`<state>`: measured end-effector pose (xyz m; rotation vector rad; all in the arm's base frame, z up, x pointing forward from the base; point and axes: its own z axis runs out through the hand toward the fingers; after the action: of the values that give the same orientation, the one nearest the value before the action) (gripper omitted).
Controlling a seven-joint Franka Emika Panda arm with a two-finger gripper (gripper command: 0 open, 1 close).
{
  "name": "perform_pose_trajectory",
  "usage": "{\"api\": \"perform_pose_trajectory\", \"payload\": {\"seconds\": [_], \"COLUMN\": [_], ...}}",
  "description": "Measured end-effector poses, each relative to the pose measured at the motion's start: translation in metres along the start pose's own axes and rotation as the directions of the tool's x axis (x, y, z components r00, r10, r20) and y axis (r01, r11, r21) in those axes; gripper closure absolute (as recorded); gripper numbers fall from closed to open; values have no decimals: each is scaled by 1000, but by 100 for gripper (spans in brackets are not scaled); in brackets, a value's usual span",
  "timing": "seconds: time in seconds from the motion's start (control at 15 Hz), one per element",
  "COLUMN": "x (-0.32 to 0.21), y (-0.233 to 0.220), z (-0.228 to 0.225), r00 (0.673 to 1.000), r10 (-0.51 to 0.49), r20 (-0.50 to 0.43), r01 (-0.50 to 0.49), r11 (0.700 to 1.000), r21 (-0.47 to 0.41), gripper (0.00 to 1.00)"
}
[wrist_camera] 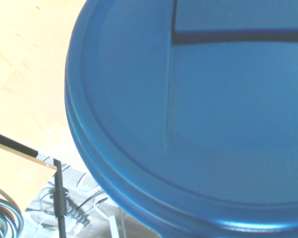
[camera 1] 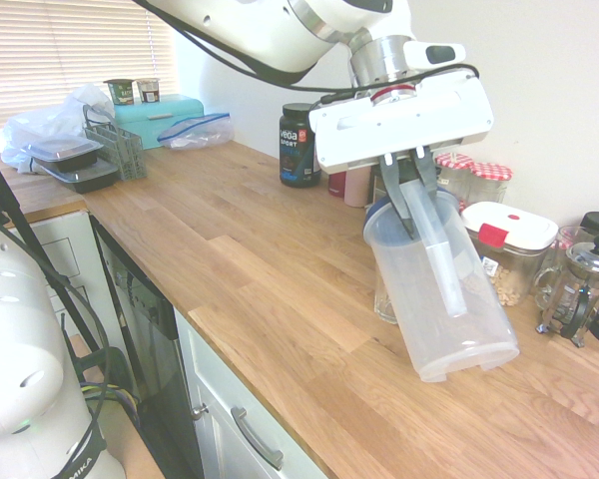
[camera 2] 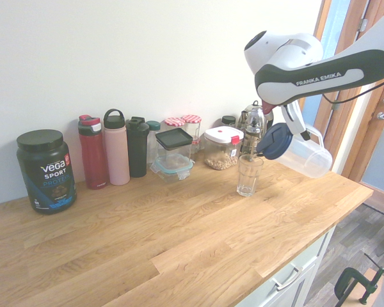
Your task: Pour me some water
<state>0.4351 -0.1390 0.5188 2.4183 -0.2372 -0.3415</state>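
My gripper (camera 1: 411, 200) is shut on the handle of a clear plastic pitcher (camera 1: 441, 294) with a blue lid (camera 2: 274, 141). The pitcher (camera 2: 305, 155) hangs tilted above the wooden counter, lid end highest and leaning toward a clear drinking glass (camera 2: 249, 174). The glass (camera 1: 383, 301) stands upright on the counter, partly hidden behind the pitcher in the first exterior view. I see no stream of water, and the glass looks empty. In the wrist view the blue lid (wrist_camera: 198, 114) fills most of the picture.
Along the wall stand a black Vega tub (camera 2: 45, 170), three bottles (camera 2: 116, 147), lidded food containers (camera 2: 223, 147), jars (camera 1: 489, 183) and a French press (camera 1: 582, 284). A dish rack (camera 1: 115, 148) and boxes sit at the counter's far end. The counter's front edge (camera 2: 294, 246) is near.
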Motion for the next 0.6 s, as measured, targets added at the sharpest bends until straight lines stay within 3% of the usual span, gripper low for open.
{"api": "perform_pose_trajectory", "payload": {"seconds": [0.4,0.6], "x": [-2,-18], "y": [10,36], "z": [4,-1], "r00": [1000,999], "r10": [25,38], "r20": [7,-35], "r01": [-25,-35], "r11": [1000,997], "r21": [4,66], "gripper": [100,100]}}
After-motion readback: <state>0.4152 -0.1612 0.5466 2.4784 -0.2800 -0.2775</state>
